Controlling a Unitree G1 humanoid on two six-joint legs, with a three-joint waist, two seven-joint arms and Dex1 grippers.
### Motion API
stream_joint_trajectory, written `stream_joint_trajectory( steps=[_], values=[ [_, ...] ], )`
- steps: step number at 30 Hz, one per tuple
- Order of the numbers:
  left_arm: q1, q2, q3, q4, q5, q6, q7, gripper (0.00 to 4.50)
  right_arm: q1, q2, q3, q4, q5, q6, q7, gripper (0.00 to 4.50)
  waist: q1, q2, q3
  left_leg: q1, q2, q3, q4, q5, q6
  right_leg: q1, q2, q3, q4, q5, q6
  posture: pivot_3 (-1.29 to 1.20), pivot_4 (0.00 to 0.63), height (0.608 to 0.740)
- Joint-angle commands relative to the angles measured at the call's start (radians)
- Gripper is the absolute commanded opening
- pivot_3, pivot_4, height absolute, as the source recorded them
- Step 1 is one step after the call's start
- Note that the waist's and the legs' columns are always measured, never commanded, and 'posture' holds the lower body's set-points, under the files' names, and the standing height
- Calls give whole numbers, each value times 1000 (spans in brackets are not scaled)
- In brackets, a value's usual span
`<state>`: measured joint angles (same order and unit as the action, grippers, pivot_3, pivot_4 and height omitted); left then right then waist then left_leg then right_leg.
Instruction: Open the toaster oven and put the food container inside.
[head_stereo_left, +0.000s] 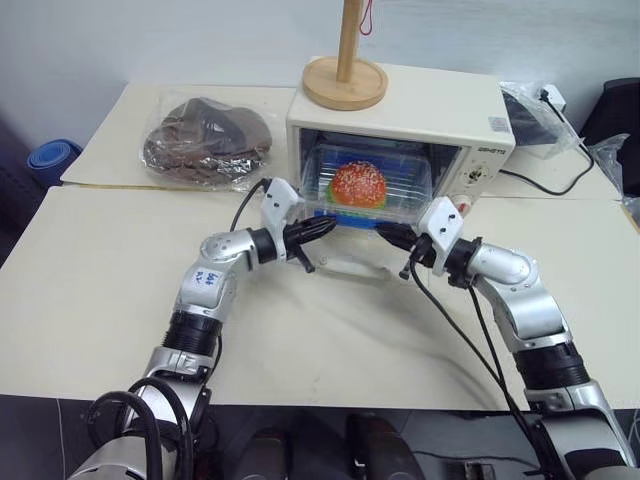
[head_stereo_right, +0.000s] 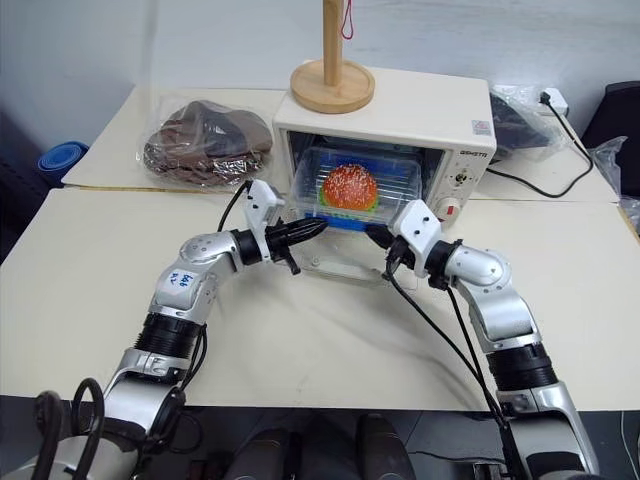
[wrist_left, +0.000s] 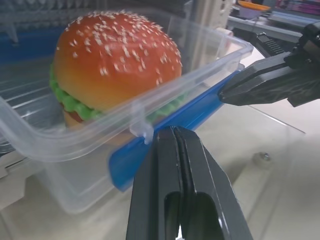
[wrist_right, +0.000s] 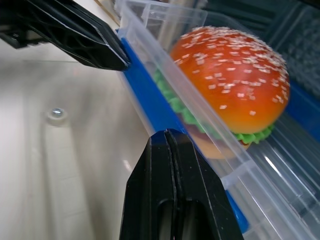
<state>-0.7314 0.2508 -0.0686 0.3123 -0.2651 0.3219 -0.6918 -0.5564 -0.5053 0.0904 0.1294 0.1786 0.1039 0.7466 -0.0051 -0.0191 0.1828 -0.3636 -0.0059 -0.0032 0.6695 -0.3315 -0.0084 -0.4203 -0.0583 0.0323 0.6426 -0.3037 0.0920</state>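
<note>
Looking down from the head camera, the cream-white boxy toaster oven (head_stereo_left: 400, 125) stands at the far side of the pale table (head_stereo_left: 100, 290) with its glass drop-down door (head_stereo_left: 345, 262) lowered flat toward the robot; the clear plastic rectangular food container with blue edge strips (head_stereo_left: 372, 186), holding an orange-red sesame burger with green lettuce (head_stereo_left: 358, 185), sits partly inside the cavity on the wire rack, its near edge projecting over the door. A round wooden stand (head_stereo_left: 345, 80) rests on the oven roof, and a clear bag of dark brown items (head_stereo_left: 205, 142) lies well to the left. The left gripper (head_stereo_left: 325, 226) and right gripper (head_stereo_left: 388, 234) meet the container's near side from either flank. In the left wrist view, the left gripper's black fingers (wrist_left: 175, 175) are pressed together, tips against the blue strip (wrist_left: 165, 130), pinching nothing. In the right wrist view, the right gripper's fingers (wrist_right: 170, 170) are likewise pressed together against the same strip, with the other gripper's tip touching it further along. The step in hand appears to be pushing the container fully in: both tips should advance evenly and level, keeping the box square so it slides along the rack without twisting or catching on the cavity walls.
</note>
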Motion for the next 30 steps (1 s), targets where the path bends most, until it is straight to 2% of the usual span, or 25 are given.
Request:
stream_joint_trajectory(
  steps=[1,3,7,10,14,17,20,22,26,30],
  values=[
    [-65,-23,42,71,19,-63,64,36,-51,26,-28,53,-22,-60,-37,0,1,0,0,-4,0,0,2,0,0,-3,0,0,1,0,0,0,150,740],
    [-106,-43,73,147,18,-97,109,36,-79,42,-27,113,-51,-87,-76,0,1,0,0,-11,0,0,8,0,-1,-10,0,-1,4,0,0,0,150,740],
    [-173,-66,119,274,18,-164,155,36,-126,68,-35,203,-92,-132,-143,0,1,0,0,-12,0,0,8,0,-1,-10,0,-2,4,0,1,0,150,740],
    [-171,-59,125,269,7,-174,126,36,-132,74,-47,188,-74,-111,-138,0,0,0,0,-12,0,1,8,0,-1,-11,0,-2,5,0,1,0,150,740],
    [-44,55,86,28,-33,-84,-53,36,-77,-17,-92,71,40,-15,26,0,-5,0,0,-12,0,2,6,0,-1,-12,0,-1,5,0,1,0,150,740],
    [48,169,109,-110,-79,7,-137,36,-5,-94,-126,-52,140,75,135,0,-6,0,0,-12,0,1,6,0,-1,-12,0,0,4,0,1,0,150,740],
    [134,271,162,-201,-149,-19,-272,608,75,-153,-170,-143,208,140,192,0,-9,0,0,-12,1,0,6,0,-1,-11,0,1,4,0,1,0,150,740],
    [201,349,193,-246,-188,-79,-405,1197,133,-200,-199,-142,213,134,233,0,-8,0,0,-12,1,0,7,0,0,-10,0,0,3,0,1,0,150,740],
    [318,492,234,-261,-253,-98,-611,2321,210,-255,-220,28,146,-23,291,0,-7,0,0,-10,0,0,6,-1,1,-8,-1,0,-1,0,0,0,150,740],
    [359,522,272,-323,-343,-78,-696,3524,185,-235,-209,265,97,-219,334,0,-3,1,0,-8,0,1,6,-3,5,-6,-2,1,-2,0,0,0,150,740]
  ],
)
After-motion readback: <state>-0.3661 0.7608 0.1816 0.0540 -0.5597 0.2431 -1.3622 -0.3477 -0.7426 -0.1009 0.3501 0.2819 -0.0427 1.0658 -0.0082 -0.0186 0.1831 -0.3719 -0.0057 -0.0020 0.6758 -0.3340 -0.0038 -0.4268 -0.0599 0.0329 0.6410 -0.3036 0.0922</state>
